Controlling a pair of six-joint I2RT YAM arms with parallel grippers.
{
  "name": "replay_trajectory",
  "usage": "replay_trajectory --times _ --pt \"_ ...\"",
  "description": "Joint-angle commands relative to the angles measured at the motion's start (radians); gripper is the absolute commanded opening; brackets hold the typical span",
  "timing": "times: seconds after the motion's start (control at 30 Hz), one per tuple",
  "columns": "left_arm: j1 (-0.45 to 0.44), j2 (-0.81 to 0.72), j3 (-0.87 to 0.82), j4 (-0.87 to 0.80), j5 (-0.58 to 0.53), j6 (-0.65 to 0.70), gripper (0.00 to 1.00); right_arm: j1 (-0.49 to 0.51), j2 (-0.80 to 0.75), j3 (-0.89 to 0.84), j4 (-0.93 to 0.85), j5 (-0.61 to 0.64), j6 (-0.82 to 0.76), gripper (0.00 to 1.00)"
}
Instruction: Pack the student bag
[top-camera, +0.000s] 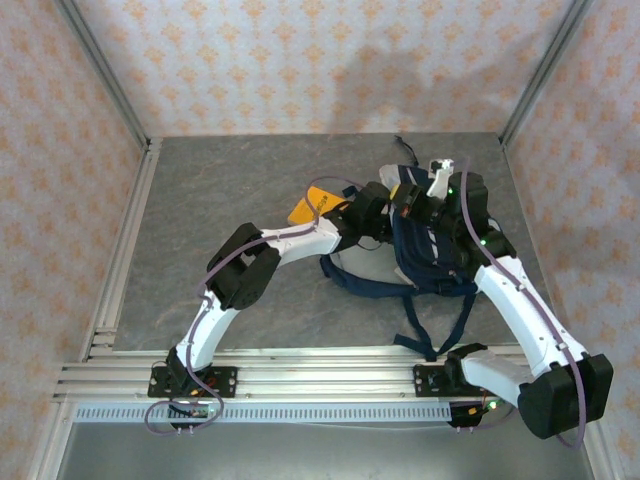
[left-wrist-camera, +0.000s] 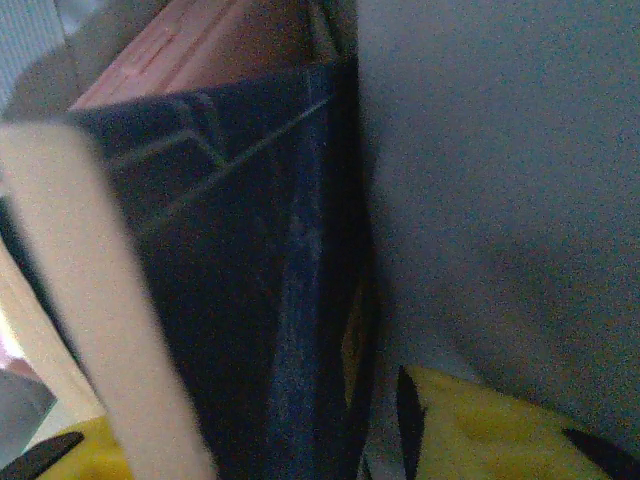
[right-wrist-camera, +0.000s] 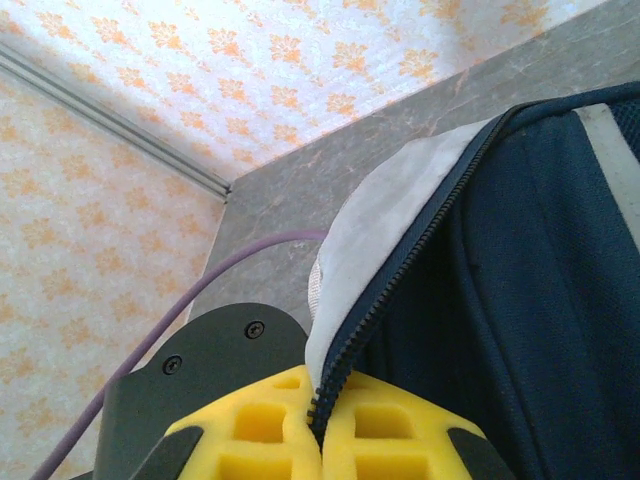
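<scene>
**Table**: grey stone-look top, closed on three sides by patterned walls. An aluminium rail runs along the bottom edge of the top view. There is open room over the left half and the upper centre. The right side is tight, with the bag and the right arm close to the right wall.

**Student bag**: navy, lying right of centre in the top view. Its straps trail down toward the rail. Both arms meet at its upper end.

**Yellow-orange item**: flat on the table just left of the bag, partly under the left arm.

**Left gripper**: at the bag's opening. Its yellow pads sit in the lower-left and lower-right corners of the wrist view, standing apart. A navy-covered item lies between them, with a slim dark gap beside the lower-right pad. Contact on the other side cannot be told.

**Bag contents, left wrist view:**
- The navy-covered item has a pale cream edge and sits centre-left.
- A pink item lies behind it at the top.
- Grey lining runs across the right half.

**Right gripper**: bottom centre of its wrist view, yellow pads pressed together on the bag's zip edge. The zip runs diagonally from the upper right down between them, with pale lining to its left and navy fabric to its right. A purple cable crosses the left side.
</scene>
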Motion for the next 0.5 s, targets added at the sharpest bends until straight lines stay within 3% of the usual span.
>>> replay_trajectory --times 0.0,0.47 --pt "-0.03 -0.08 -0.013 -0.123 -0.011 0.084 0.54 0.039 -0.015 0.016 0.063 -0.019 -0.057 0.0" --pt "0.029 -0.429 -0.307 -0.234 -0.061 0.227 0.66 0.039 -0.021 -0.014 -0.014 0.089 -0.119 0.0"
